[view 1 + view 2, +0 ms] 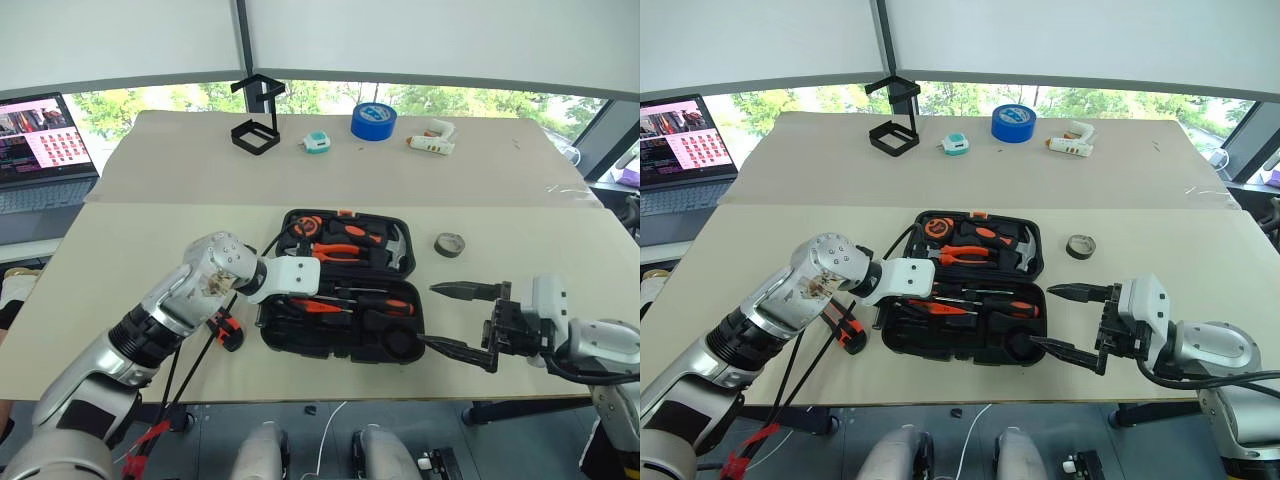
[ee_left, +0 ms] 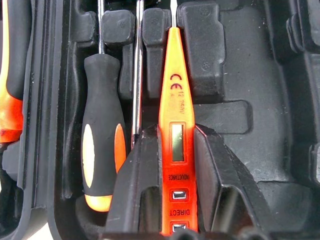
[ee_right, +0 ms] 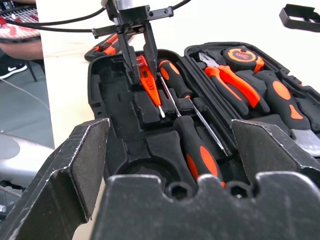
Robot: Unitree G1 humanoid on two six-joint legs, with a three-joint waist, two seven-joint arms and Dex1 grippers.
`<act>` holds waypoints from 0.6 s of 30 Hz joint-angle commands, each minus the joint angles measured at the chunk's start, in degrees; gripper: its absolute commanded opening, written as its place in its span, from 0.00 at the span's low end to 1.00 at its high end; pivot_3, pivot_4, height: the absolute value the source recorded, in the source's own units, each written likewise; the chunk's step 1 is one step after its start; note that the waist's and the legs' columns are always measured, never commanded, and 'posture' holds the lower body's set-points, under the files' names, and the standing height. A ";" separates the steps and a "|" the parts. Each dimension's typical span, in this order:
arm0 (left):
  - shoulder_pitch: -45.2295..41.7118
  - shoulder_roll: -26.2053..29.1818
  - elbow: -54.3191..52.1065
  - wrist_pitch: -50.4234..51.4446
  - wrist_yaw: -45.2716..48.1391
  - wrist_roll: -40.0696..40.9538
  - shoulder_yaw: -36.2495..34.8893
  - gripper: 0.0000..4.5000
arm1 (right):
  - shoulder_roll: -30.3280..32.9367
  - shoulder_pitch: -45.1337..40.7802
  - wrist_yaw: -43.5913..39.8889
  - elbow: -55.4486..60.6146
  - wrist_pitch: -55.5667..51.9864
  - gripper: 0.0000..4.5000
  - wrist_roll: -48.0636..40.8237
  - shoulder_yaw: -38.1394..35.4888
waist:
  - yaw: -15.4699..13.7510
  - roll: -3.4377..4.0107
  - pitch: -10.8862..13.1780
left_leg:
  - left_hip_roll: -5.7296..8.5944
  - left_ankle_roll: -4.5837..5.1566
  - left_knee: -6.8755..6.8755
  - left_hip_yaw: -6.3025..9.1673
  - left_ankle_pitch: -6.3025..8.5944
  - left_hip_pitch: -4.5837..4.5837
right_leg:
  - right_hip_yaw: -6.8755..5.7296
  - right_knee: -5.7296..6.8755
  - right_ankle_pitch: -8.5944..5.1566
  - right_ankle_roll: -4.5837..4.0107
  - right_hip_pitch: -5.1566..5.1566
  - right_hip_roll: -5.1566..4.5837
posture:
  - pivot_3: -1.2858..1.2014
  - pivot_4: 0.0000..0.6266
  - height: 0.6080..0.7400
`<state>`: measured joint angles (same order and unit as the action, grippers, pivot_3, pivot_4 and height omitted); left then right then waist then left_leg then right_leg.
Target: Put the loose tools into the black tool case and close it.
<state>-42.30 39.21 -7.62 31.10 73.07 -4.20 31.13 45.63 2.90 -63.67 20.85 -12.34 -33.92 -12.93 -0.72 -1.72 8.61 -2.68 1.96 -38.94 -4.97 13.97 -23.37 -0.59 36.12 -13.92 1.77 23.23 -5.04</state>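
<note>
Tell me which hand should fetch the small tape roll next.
Probably the right hand. It hangs open and empty at the black tool case's right edge, on the same side as the small tape roll. The left hand is over the case, fingers around the orange tester pen.

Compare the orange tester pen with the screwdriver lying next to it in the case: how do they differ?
The tester pen is slim, flat and all orange, with a small display window; the screwdriver has a thick, rounded, black-and-orange handle. The left gripper's fingers flank the pen; the screwdriver lies untouched. Both lie lengthwise in the black tool case.
</note>
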 commanded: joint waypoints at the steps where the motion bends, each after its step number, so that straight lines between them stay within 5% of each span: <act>1: -0.79 -0.80 -2.43 -0.87 0.35 3.63 -4.28 0.59 | -0.13 -0.76 0.03 1.18 -0.15 1.00 -1.17 -0.94 | -0.01 0.00 0.00 | 0.00 0.00 0.00 0.01 0.00 -0.01 | 0.00 0.00 0.00 0.00 0.01 0.00 | 0.52 0.24 1.00; 3: -2.21 -1.24 -2.94 -1.14 -0.97 4.28 -6.29 0.76 | 0.10 -0.51 -0.09 0.76 -0.31 1.00 -1.00 -0.93 | -0.05 -0.02 0.01 | 0.00 0.00 -0.02 0.03 0.00 -0.10 | -0.02 0.00 0.00 0.00 0.05 0.00 | 0.52 0.24 1.00; 9: -0.98 -3.13 -2.80 -1.96 -3.16 10.44 -14.12 0.76 | -0.86 -1.63 0.27 -0.86 -0.39 1.00 -1.34 -0.52 | -0.04 -0.01 0.01 | 0.02 0.01 -0.04 0.05 0.00 -0.07 | -0.01 0.00 0.00 0.00 0.03 -0.02 | 0.52 0.24 1.00; 18: 8.98 -3.77 3.38 -8.61 -4.52 11.22 -14.29 0.03 | -4.69 -4.41 3.00 -1.85 1.61 1.00 -1.00 -1.06 | -0.21 0.00 0.00 | -0.05 0.00 -0.05 0.02 -0.01 0.00 | 0.01 0.06 0.01 -0.01 0.02 0.04 | 0.52 0.24 1.00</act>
<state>-33.12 36.22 -4.84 24.19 70.21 7.42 17.21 40.79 -0.55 -61.20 18.05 -12.33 -34.30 -12.19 -0.93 -1.72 8.61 -2.69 1.96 -39.01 -4.94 13.96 -23.38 -0.60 36.19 -13.91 1.76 23.24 -5.05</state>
